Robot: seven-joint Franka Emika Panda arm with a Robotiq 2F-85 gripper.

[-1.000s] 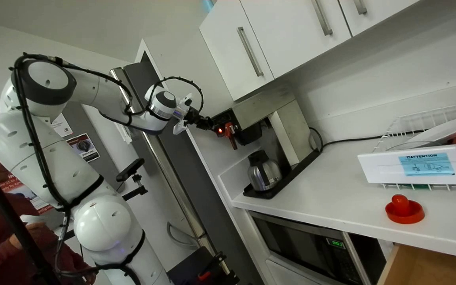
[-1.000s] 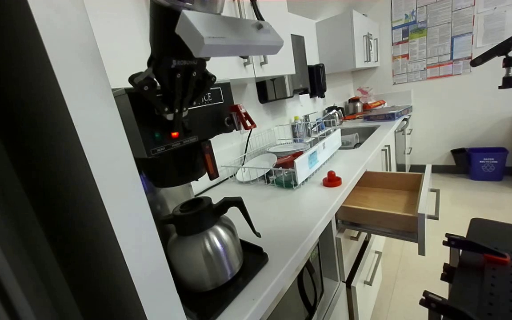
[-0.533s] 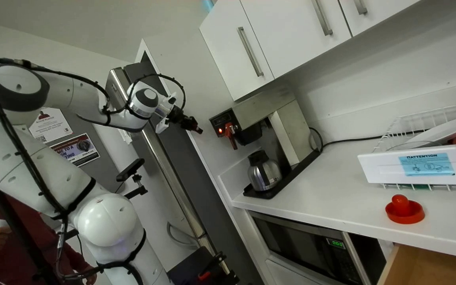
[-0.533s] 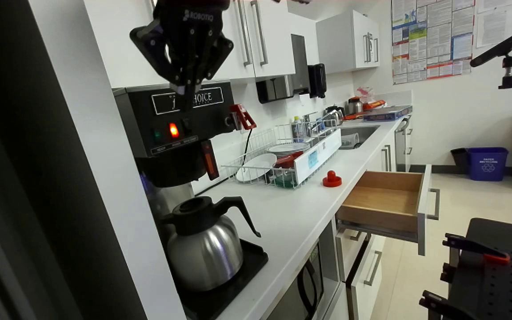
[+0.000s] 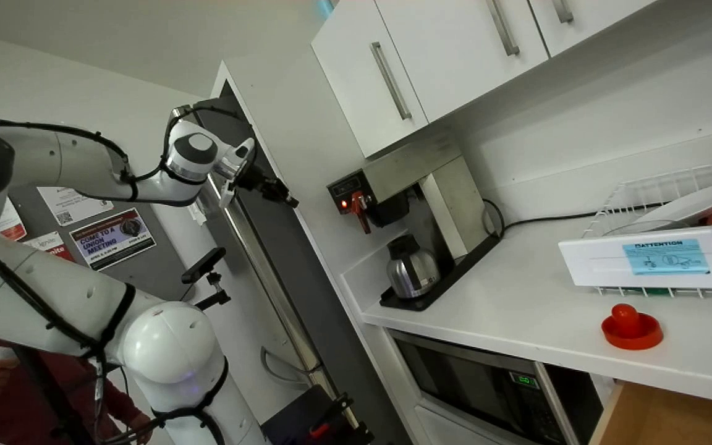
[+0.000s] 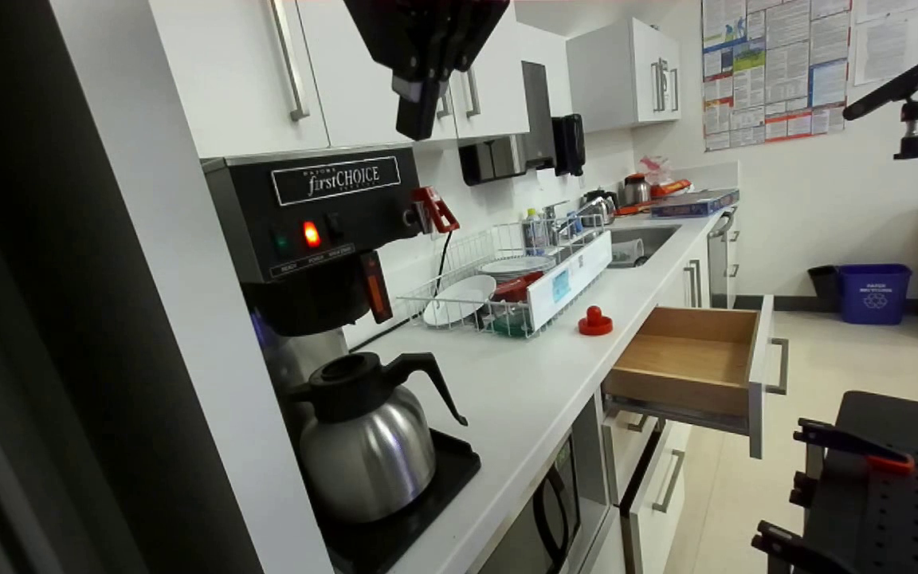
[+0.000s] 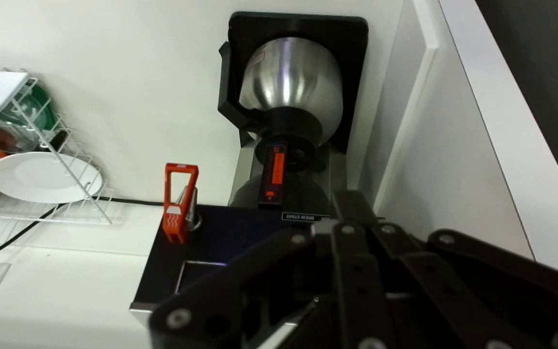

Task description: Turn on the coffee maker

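Observation:
The coffee maker (image 5: 415, 173) stands on the counter, with a black front panel and overhanging top; it shows in both exterior views (image 6: 379, 211) and the wrist view (image 7: 230, 225). A red-orange light (image 6: 311, 233) glows on its panel beside a dark switch (image 6: 335, 225). A steel carafe (image 6: 371, 454) with black lid and handle stands on its base, also in the wrist view (image 7: 291, 75). My gripper (image 5: 291, 201) is shut and empty, apart from the panel and in front of it. Its fingertips are together in an exterior view (image 6: 417, 112) and the wrist view (image 7: 354, 208).
A red tap handle (image 6: 437, 209) sticks out of the machine's front. White upper cabinets (image 5: 371, 74) hang above. A tall side panel (image 7: 453, 160) stands close beside the machine. A dish rack (image 6: 570, 279), a red round thing (image 6: 595, 322) and an open drawer (image 6: 682, 351) are farther along.
My gripper has drawn back and up, away from the coffee maker's front panel, where it was at the switch beside the light. The light is lit in all frames. The carafe has not moved.

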